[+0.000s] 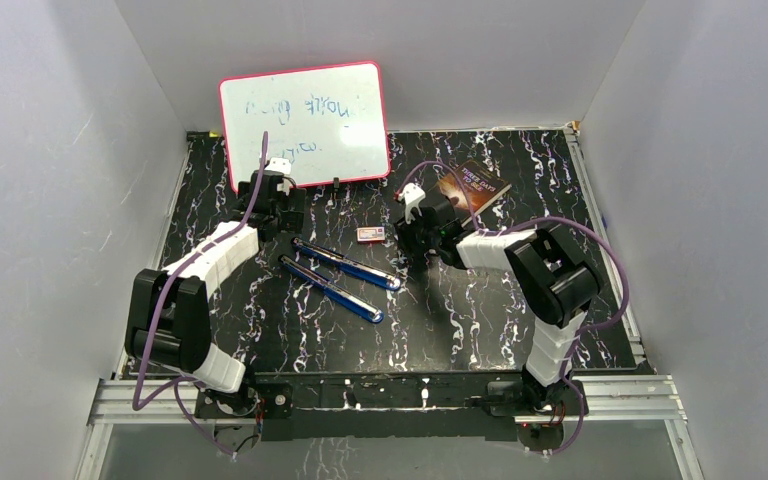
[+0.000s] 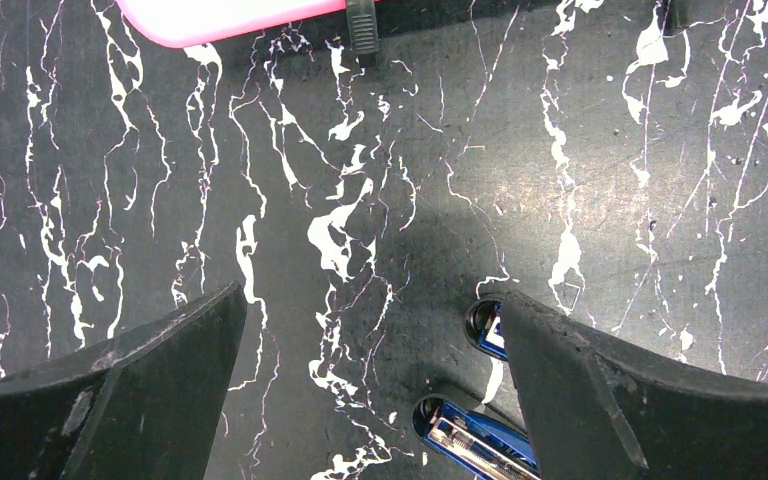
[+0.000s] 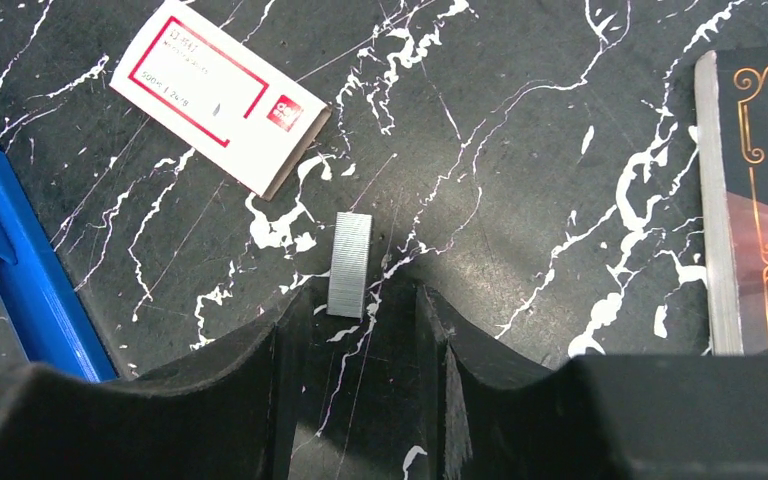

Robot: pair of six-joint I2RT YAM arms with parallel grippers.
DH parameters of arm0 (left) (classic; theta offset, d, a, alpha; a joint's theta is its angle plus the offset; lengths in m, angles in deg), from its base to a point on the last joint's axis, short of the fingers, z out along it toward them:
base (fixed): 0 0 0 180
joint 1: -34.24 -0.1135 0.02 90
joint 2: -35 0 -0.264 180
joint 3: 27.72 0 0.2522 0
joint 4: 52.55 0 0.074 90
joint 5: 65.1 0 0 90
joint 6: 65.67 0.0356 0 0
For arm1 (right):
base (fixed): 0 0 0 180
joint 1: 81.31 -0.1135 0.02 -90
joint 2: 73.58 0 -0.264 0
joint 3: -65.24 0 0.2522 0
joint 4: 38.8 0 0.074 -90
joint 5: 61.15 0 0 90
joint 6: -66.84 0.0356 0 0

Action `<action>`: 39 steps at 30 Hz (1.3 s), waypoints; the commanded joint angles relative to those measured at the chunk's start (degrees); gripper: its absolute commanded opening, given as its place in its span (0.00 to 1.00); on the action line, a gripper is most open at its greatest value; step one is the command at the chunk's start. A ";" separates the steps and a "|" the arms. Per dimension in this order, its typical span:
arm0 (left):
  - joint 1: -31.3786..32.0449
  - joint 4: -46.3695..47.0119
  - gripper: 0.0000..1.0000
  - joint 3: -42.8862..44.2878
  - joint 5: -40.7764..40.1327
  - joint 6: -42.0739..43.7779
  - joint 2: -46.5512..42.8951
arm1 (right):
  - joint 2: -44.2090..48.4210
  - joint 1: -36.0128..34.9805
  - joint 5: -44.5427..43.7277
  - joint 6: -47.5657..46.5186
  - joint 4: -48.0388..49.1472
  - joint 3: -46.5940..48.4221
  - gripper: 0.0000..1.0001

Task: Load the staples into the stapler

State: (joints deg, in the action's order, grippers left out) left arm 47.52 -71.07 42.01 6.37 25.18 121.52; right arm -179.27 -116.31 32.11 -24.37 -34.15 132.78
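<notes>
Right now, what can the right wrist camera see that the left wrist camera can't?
Only the right wrist view shows the short silvery-grey strip of staples lying flat, the small white cardboard box with a red label, and the dark book with gold lettering. Only the left wrist view shows the bottom edge of the pink-rimmed whiteboard and its small black foot. Both show the black table with white marble veins and part of the blue plastic-and-metal stapler.
</notes>
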 commanded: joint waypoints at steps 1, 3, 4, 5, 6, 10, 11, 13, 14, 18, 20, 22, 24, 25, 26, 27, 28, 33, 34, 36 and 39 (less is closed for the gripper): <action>-0.40 0.45 0.98 -0.15 0.59 -0.45 -2.76 | 3.90 -0.83 -1.84 0.27 2.64 -0.23 0.51; -0.43 0.45 0.98 -0.11 0.55 -0.35 -2.75 | 4.53 -1.68 -2.57 -0.11 3.41 -0.14 0.51; -0.40 0.45 0.98 -0.16 0.59 -0.32 -2.76 | 4.75 -1.98 -3.09 -0.25 3.68 0.06 0.51; -0.44 0.49 0.98 -0.08 0.44 -0.31 -2.76 | 4.82 -2.24 -3.58 -0.38 4.04 0.18 0.51; -0.38 0.41 0.98 -0.03 0.50 -0.36 -2.76 | 4.73 -2.41 -3.93 -0.51 4.10 0.49 0.51; -0.39 0.45 0.98 -0.15 0.58 -0.34 -2.85 | 3.81 -2.79 -5.98 -0.69 3.32 1.12 0.51; -0.38 0.45 0.98 -0.15 0.57 -0.32 -2.85 | 3.48 -2.93 -6.36 -0.59 2.97 1.17 0.51; -0.44 0.45 0.98 -0.14 0.59 -0.44 -2.84 | 3.10 -2.92 -6.76 -0.61 2.63 0.98 0.51; -0.45 0.45 0.98 -0.14 0.60 -0.41 -2.85 | 2.82 -2.88 -6.86 -0.60 2.60 0.86 0.51; -0.44 0.45 0.98 -0.22 0.60 -0.31 -2.85 | 1.95 -2.90 -6.97 -0.84 2.59 0.51 0.49; -0.42 0.45 0.98 -0.16 0.66 -0.31 -2.85 | 1.30 -2.88 -6.87 -1.13 2.59 0.37 0.49; -0.40 0.45 0.98 -0.20 0.67 -0.31 -2.85 | 0.54 -2.89 -6.27 -1.04 2.67 0.45 0.48; -0.40 0.47 0.98 -0.22 0.71 -0.34 -2.85 | -0.17 -2.89 -5.53 -0.84 2.61 0.41 0.47; -0.38 0.45 0.98 -0.22 0.76 -0.32 -2.85 | -0.50 -2.88 -5.20 -0.60 2.71 0.43 0.46; -0.38 0.45 0.98 -0.24 0.75 -0.37 -2.84 | -0.78 -2.92 -5.04 -0.38 2.75 0.38 0.46; -0.44 0.45 0.98 -0.24 0.76 -0.40 -2.84 | -1.17 -2.93 -4.97 -0.15 2.70 0.28 0.45; -0.40 0.45 0.98 -0.23 0.80 -0.42 -2.85 | -1.49 -2.91 -5.02 0.08 2.79 0.12 0.44; -0.45 0.45 0.98 -0.24 0.68 -0.34 -3.02 | -1.86 -2.96 -6.29 0.96 4.50 -2.16 0.40; -0.40 0.45 0.98 -0.26 0.66 -0.32 -2.99 | -1.98 -2.89 -6.48 1.06 4.92 -2.73 0.39; -0.41 0.45 0.98 -0.24 0.64 -0.36 -2.98 | -2.18 -2.91 -6.83 1.21 5.66 -3.73 0.37; -0.39 0.45 0.98 -0.24 0.61 -0.31 -3.02 | -2.55 -2.94 -6.98 1.47 7.04 -5.27 0.34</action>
State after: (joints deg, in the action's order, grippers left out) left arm 47.48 -71.05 41.99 6.96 25.15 121.48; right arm -180.07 -119.26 26.19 -23.54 -27.85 130.22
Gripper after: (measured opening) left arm 0.982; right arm 0.359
